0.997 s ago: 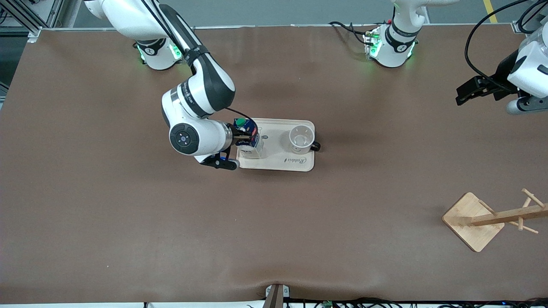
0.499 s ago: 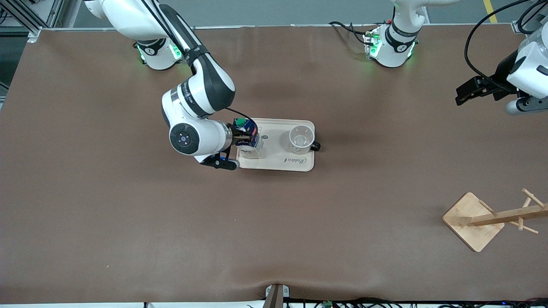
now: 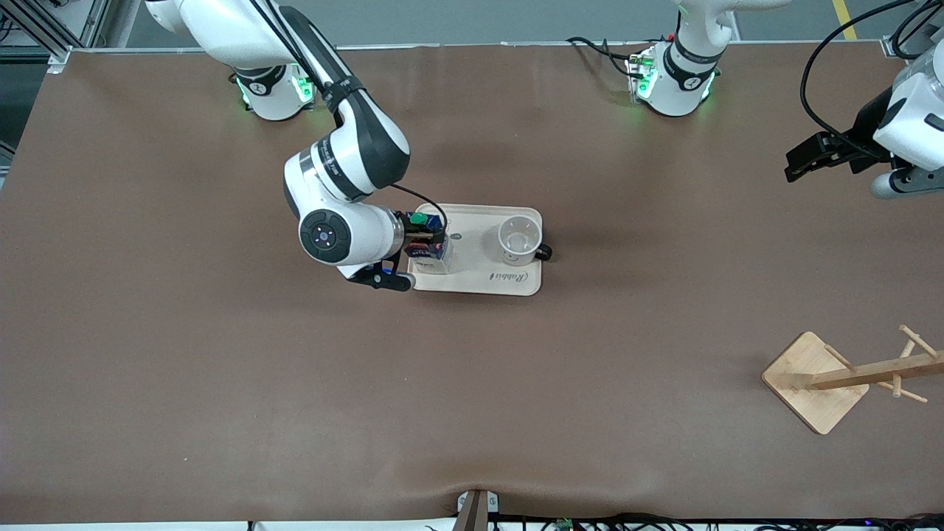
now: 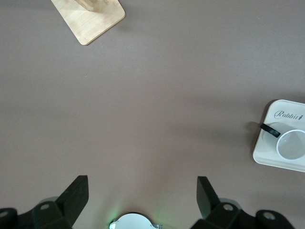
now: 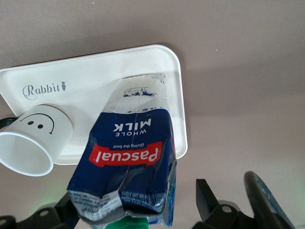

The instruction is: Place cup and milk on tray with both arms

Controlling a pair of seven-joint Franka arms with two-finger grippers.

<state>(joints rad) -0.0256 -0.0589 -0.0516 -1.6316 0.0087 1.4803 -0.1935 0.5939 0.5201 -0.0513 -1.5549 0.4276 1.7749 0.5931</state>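
The milk (image 5: 127, 157) carton carries the most lettering — in the right wrist view a red label reads "Pascual" in white, with small white print on the dark blue beside it that looks like "Giving the best", and larger white "WHOLE MILK" on the dark blue after that.

The tray (image 5: 143, 62) bears the script word "Rabbit" (image 5: 42, 89) in dark letters — it also shows in the left wrist view and the front view.
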